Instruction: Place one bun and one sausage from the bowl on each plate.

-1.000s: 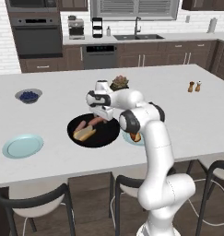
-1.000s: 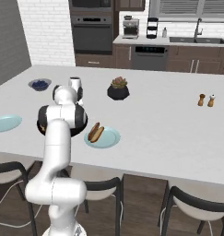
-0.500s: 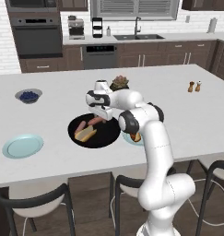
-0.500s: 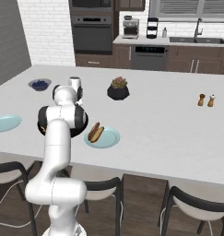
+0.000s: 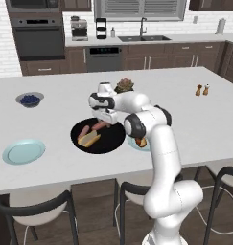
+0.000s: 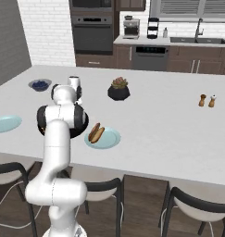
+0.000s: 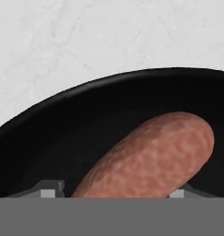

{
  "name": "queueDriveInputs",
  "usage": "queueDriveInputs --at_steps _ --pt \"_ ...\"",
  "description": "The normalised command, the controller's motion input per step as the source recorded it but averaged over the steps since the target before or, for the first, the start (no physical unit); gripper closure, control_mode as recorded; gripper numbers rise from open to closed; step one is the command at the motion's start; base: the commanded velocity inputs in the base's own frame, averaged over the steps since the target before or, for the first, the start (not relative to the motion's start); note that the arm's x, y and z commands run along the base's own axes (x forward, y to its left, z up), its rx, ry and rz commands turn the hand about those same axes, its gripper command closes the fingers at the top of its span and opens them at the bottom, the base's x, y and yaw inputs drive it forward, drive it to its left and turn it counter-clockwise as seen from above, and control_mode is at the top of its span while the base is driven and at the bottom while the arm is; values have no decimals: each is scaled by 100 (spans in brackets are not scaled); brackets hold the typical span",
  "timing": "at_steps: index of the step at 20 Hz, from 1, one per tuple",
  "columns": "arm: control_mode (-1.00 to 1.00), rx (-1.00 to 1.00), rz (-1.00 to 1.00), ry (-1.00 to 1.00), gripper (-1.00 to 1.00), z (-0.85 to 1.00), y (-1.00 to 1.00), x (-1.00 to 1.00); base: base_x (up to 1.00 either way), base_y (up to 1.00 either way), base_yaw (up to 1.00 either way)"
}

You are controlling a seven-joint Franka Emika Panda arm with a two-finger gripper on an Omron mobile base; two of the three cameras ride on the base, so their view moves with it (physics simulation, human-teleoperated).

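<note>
The wide black bowl lies on the white counter in front of me, holding a bun and two sausages. My gripper reaches down into the bowl's far side. In the hand view one sausage lies between the two fingertips of my gripper, with both tips against its sides, and the bowl's rim curves behind it. One pale plate lies bare at the left. The other plate carries only a bun and is partly hidden by my arm in the left base view.
A small grey bowl of blueberries stands at the far left of the counter. A potted plant stands just behind my hand, and two shakers at the far right. Stools line the near edge.
The jaws have narrowed around the sausage. The arm and the things on the counter stay where they were.
</note>
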Motion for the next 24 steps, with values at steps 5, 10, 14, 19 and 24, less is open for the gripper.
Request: queueDriveInputs --at_steps 5,10,14,19,24 --pt "-100 1 19 -17 100 40 -61 -99 0 0 0" --pt "-100 6 35 -13 100 36 -100 -74 0 0 0" --pt "-100 17 34 -7 100 30 -89 -42 0 0 0" --pt "-100 17 23 0 100 11 -83 -3 0 0 0" --pt "-100 7 9 0 100 0 -44 14 0 0 0"
